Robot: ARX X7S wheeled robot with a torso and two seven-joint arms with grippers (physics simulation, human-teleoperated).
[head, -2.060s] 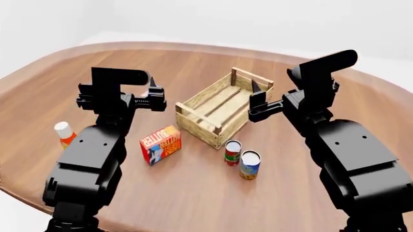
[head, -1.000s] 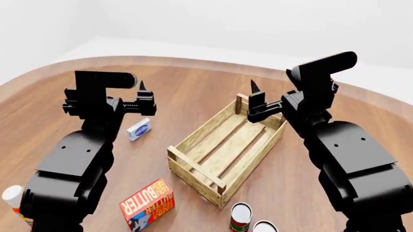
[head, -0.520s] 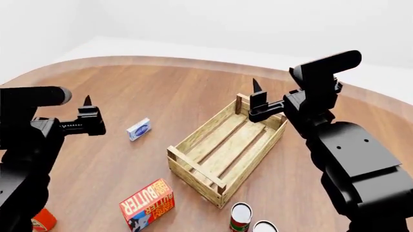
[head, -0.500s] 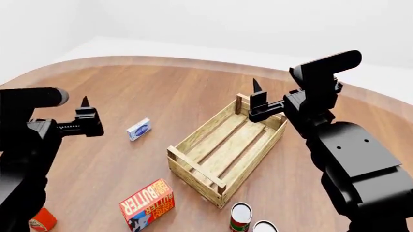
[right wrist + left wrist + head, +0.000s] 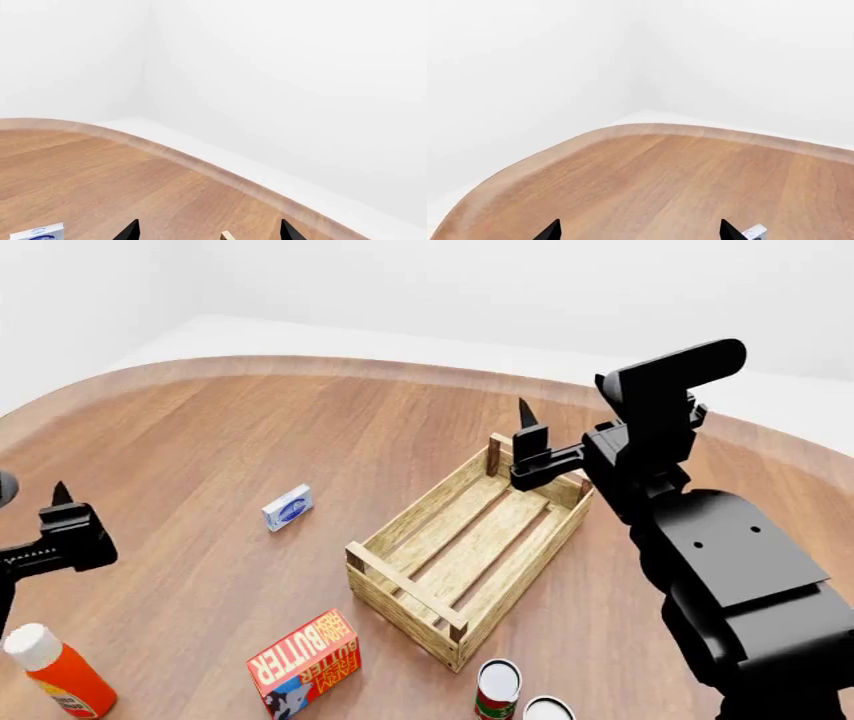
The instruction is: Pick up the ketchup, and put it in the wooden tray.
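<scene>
Head view showed the ketchup (image 5: 56, 675) standing upright on the tabletop (image 5: 267, 430), well apart from the wooden tray (image 5: 461, 550) and beyond the butter box (image 5: 304, 665) from it, nothing touching the bottle. The left gripper (image 5: 60, 530) hung above the tabletop on the ketchup's side of the tray, higher than the white cap and not over it. In the left wrist view its two dark fingertips (image 5: 550, 231) stood wide apart with bare wood between them, so the fingers were released and held nothing. The right gripper (image 5: 527, 445) hovered over the tray's far end; its fingertips (image 5: 130, 231) likewise showed spread apart and empty.

By my reading the task was at the reach step: no grasp made, the tray empty. The next move would call for bringing the left fingers down and round the bottle's slim body, below the cap, squarely enough not to tip it. A small blue-and-white packet (image 5: 287, 507) lay between the ketchup and the tray, and two cans (image 5: 501, 685) stood near the tray's near corner.
</scene>
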